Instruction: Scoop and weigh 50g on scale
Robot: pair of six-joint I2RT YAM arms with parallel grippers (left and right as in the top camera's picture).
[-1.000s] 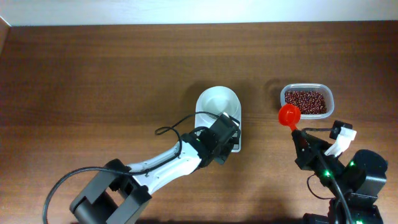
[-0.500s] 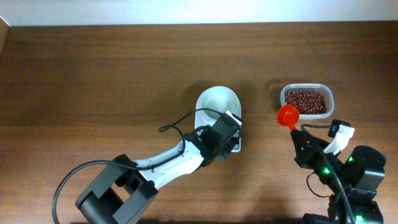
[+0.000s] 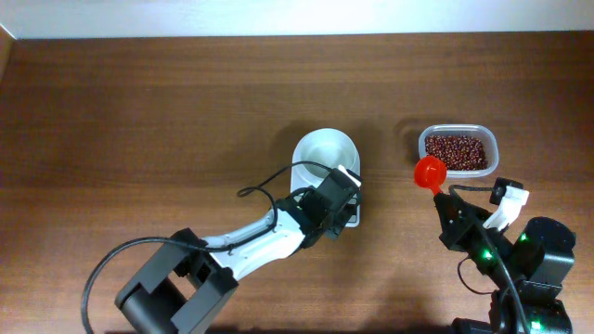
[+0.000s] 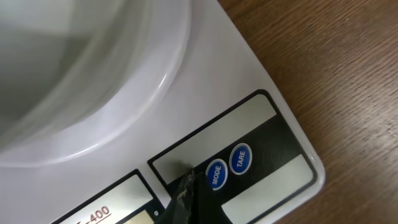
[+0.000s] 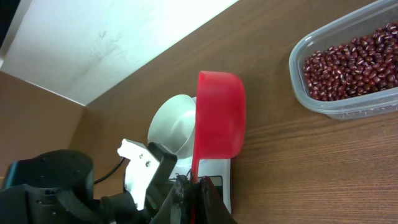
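Resting its tip on the scale's [image 4: 249, 112] button panel, just beside the MODE button [image 4: 216, 173], the left gripper [image 4: 184, 190] is keeping its jaws pinched together, seemingly switching on or zeroing under the empty bowl [image 3: 325, 151]. The right gripper [image 3: 449, 206] is clamping the red scoop [image 3: 431, 172] beside the tub [image 3: 493, 139], where the beans [image 3: 455, 151] are lying unscooped; dipping into them looks next.

White scale [image 3: 325, 153] at centre with two blue buttons [image 4: 240, 158] on black; red scoop [image 3: 431, 171]; dark red-brown beans [image 3: 455, 151] in clear tub [image 3: 495, 148], right; brown wood-grain table [image 3: 139, 121]
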